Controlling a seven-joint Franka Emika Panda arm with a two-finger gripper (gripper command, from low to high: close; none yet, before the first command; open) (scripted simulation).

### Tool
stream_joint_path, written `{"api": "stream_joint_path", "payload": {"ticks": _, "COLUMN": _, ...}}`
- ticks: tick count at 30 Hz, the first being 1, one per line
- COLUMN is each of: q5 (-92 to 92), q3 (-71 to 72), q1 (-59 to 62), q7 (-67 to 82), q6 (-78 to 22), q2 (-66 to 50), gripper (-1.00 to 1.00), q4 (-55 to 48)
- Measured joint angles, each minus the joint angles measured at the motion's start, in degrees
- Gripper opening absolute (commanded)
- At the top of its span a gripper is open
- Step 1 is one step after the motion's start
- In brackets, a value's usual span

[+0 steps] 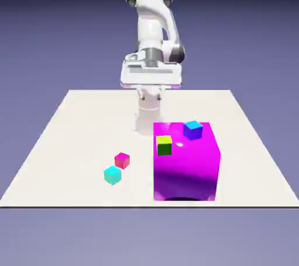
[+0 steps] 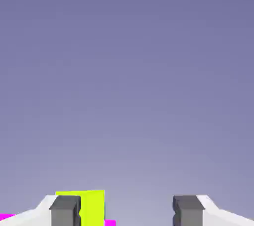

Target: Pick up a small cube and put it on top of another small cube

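Small cube: pink-red with a magenta top, flat-faced, sharp-edged; on the pale table (image 1: pixel 87 136), left of the large block (image 1: pixel 185 165) in the exterior view, small cube (image 1: pixel 122 160).
Cyan cube (image 1: pixel 113 175): matte, plain-faced; just beside the small cube, on its near side.
Large block: glossy magenta, box-shaped, with bright highlights; at the exterior view's right.
Yellow-green cube (image 1: pixel 164 145): bright top, dark green near face; seen against the block's left part.
Blue cube (image 1: pixel 193 130): lighter top; farther right, seen against the block's far part.
Gripper (image 2: pixel 127 211): grey tips wide apart, nothing held.
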State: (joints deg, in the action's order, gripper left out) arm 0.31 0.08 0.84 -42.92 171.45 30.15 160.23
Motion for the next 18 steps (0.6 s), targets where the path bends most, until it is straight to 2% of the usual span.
{"api": "stream_joint_path", "payload": {"ticks": 18, "q5": 4.64, "q3": 1.14, "q1": 22.84, "q7": -6.93, "q6": -38.2, "q2": -37.38, "gripper": 0.0, "q4": -11.49}}
